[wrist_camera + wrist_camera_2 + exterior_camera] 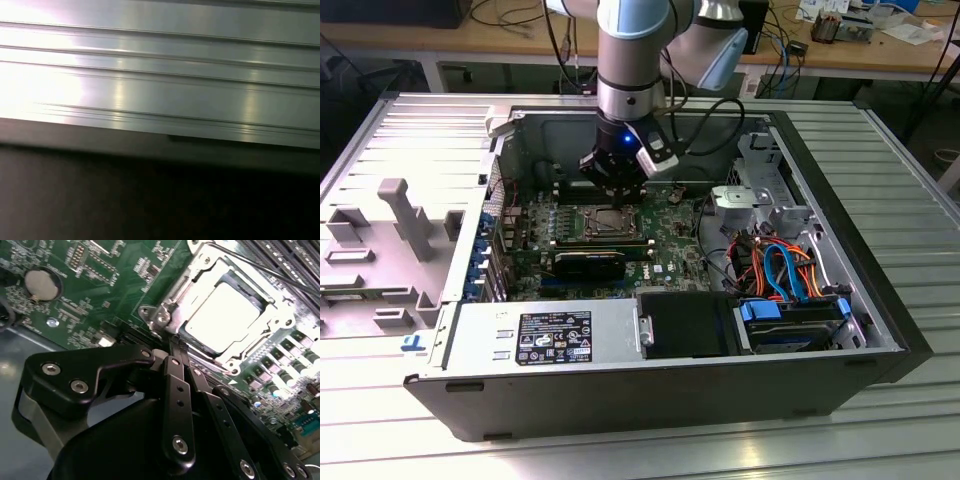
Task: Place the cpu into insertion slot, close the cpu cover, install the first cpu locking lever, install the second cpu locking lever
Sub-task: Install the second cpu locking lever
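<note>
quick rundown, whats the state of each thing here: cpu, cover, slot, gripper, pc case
cpu: seated in the insertion slot, flat.
cpu cover: closed down over the cpu, top showing through its window.
insertion slot: filled, cover down.
gripper: shut, fingertips together at the cover's edge.
computer case: lying on its side, side panel off, inside open.

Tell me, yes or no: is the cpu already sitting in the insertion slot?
Yes. In the second wrist view the cpu lies flat inside the insertion slot, its bright metal top framed by the silver cpu cover.
</note>
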### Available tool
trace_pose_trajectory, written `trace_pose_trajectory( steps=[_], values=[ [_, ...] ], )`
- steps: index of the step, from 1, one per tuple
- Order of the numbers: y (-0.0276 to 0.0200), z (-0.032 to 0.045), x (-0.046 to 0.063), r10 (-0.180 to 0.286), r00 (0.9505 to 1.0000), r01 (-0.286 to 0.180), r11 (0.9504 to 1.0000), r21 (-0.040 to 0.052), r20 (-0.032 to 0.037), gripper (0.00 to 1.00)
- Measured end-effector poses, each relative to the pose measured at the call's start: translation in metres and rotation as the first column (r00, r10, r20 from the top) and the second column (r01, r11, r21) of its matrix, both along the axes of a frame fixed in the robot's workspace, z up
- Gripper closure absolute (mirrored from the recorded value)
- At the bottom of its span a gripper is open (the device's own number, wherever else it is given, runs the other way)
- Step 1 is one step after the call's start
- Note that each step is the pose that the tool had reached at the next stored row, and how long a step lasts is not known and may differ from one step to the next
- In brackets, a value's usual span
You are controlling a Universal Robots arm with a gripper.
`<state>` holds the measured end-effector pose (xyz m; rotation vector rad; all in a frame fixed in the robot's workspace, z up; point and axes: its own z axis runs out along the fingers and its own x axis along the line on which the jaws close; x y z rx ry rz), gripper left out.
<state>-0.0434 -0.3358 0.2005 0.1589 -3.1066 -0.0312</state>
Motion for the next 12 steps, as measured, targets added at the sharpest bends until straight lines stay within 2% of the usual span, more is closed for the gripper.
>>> trace_pose_trajectory(
  steps=[1, 5, 10, 12],
  values=[
    [0.0008, 0.0001, 0.001, 0.002, 1.0000, -0.002, 1.0000, 0.0045, -0.0001, 0.89],
    [0.0016, 0.0037, 0.002, 0.002, 1.0000, -0.002, 1.0000, 0.0083, 0.0014, 0.89],
    [0.0009, 0.0158, 0.002, 0.002, 1.0000, -0.002, 1.0000, 0.0057, -0.0001, 0.89],
    [-0.0001, 0.0166, 0.002, 0.002, 1.0000, -0.002, 1.0000, -0.0006, 0.0001, 0.89]
  ],
)
